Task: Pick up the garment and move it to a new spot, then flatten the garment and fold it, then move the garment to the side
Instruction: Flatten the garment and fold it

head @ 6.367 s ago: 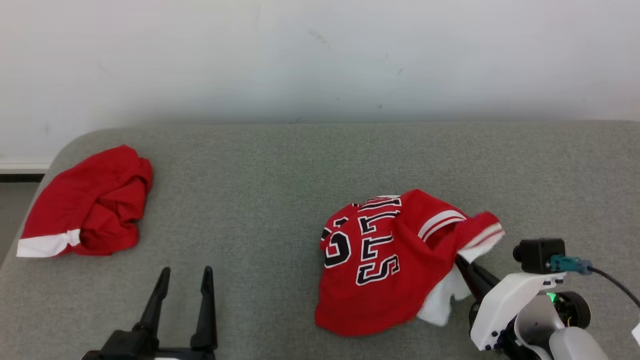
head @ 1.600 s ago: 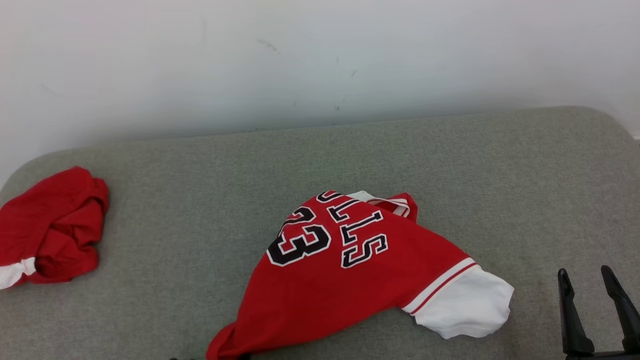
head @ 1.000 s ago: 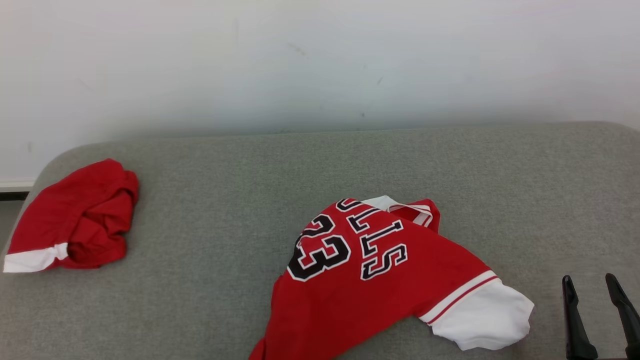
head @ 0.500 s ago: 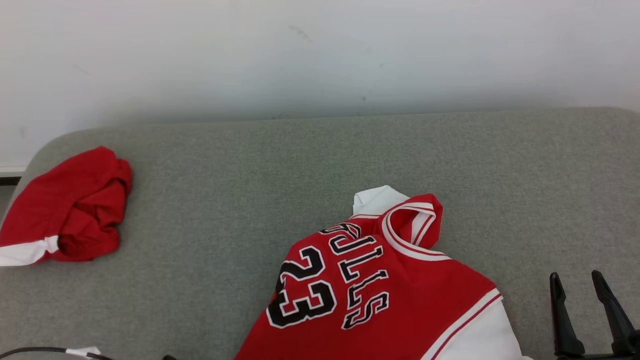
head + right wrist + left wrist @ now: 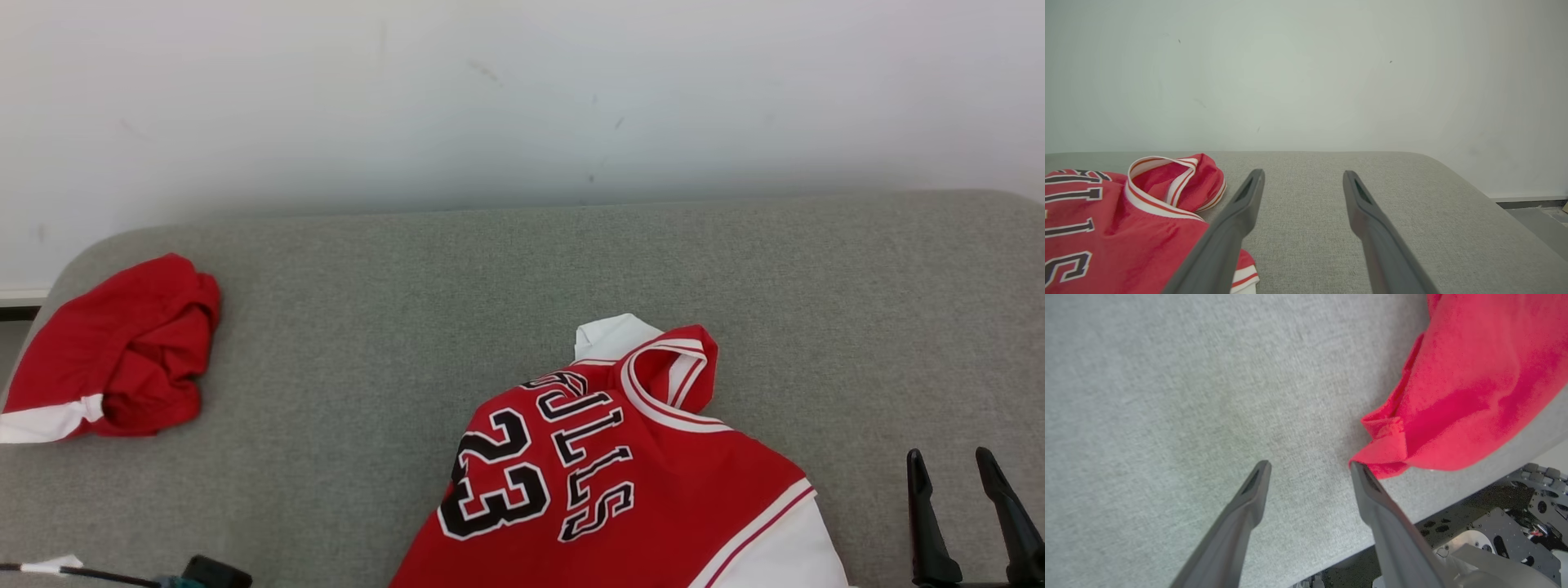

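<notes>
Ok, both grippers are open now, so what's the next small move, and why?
Probably move the left gripper up along the jersey's left side to start flattening. The jersey lies rumpled on the grey surface, its collar folded up with a white sleeve tucked behind. The right gripper is open beside it, and the left gripper is open at the hem corner.

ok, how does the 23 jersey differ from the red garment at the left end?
The jersey lies partly spread, number and lettering showing; the red garment is bunched in a heap, no print visible. The jersey sits front-centre on the grey cushion, the red garment at its left end. Both are red with white trim.
</notes>
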Motion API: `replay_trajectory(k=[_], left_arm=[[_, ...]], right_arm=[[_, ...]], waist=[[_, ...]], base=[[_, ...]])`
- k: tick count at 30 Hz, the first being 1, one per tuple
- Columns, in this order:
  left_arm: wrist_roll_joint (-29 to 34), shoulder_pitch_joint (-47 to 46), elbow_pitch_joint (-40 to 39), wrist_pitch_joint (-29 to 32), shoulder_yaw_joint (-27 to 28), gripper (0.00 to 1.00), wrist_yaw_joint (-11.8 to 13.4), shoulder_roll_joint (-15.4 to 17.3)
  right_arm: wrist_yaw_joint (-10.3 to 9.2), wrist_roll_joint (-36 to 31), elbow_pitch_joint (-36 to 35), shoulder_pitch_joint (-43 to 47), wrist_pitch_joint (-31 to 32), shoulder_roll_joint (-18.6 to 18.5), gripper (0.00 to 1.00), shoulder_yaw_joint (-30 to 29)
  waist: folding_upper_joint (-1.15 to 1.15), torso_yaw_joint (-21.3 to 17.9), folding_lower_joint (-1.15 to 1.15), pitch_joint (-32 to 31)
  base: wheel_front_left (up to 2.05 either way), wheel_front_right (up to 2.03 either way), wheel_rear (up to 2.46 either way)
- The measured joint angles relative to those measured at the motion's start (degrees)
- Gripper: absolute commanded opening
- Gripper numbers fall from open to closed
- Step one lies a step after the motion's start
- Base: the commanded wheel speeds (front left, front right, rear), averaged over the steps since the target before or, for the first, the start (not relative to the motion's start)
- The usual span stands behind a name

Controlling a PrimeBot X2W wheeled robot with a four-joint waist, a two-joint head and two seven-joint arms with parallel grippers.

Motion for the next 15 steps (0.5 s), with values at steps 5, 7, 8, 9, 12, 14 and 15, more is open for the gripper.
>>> replay_trajectory(k=[5, 7, 8, 9, 12, 14, 15], left_arm=[[-0.02, -1.81, -5.56, -2.61, 2.87, 1.00, 2.35, -0.41], [0.02, -2.89, -7.06, -3.66, 2.81, 1.00, 2.61, -2.00], [0.01, -3.52, -7.68, -4.19, 2.61, 1.00, 2.09, -3.03], [-0.30, -4.18, -8.06, -4.70, 2.44, 1.00, 1.67, -4.49], [-0.02, -6.17, -6.87, -4.99, 0.46, 1.00, 0.63, -7.87], [0.13, -7.38, -4.58, -5.15, -0.33, 1.00, 0.03, -9.68], [0.59, -8.11, -3.01, -5.56, -0.41, 1.00, 0.02, -10.17]], right_arm=[[0.00, -0.08, 0.01, -0.19, 0.00, 0.01, 1.00, 0.73], [0.00, -0.08, 0.08, -0.40, 0.00, -0.01, 1.00, 0.90], [0.00, -0.08, 0.11, -0.49, 0.00, -0.04, 1.00, 0.96], [0.00, -0.08, 0.15, -0.59, 0.00, -0.04, 1.00, 1.07], [0.00, -0.09, 0.34, -0.94, 0.00, -0.07, 1.00, 1.77], [0.00, -0.09, 0.47, -1.20, 0.00, -0.13, 1.00, 2.14], [0.00, -0.09, 0.53, -1.31, 0.00, -0.14, 1.00, 2.37]], waist=[[0.00, 0.17, 0.00, 0.40], [0.00, 0.02, 0.00, 0.59], [0.00, -0.10, 0.00, 0.69], [0.00, -0.23, 0.00, 0.79], [0.00, -0.85, 0.00, 1.06], [0.00, -1.38, 0.00, 1.21], [0.00, -1.68, 0.00, 1.28]], base=[[0.00, 0.00, 0.00], [0.00, 0.00, 0.00], [0.00, 0.00, 0.00], [0.00, 0.00, 0.00], [0.00, 0.00, 0.00], [0.00, 0.00, 0.00], [0.00, 0.00, 0.00]])
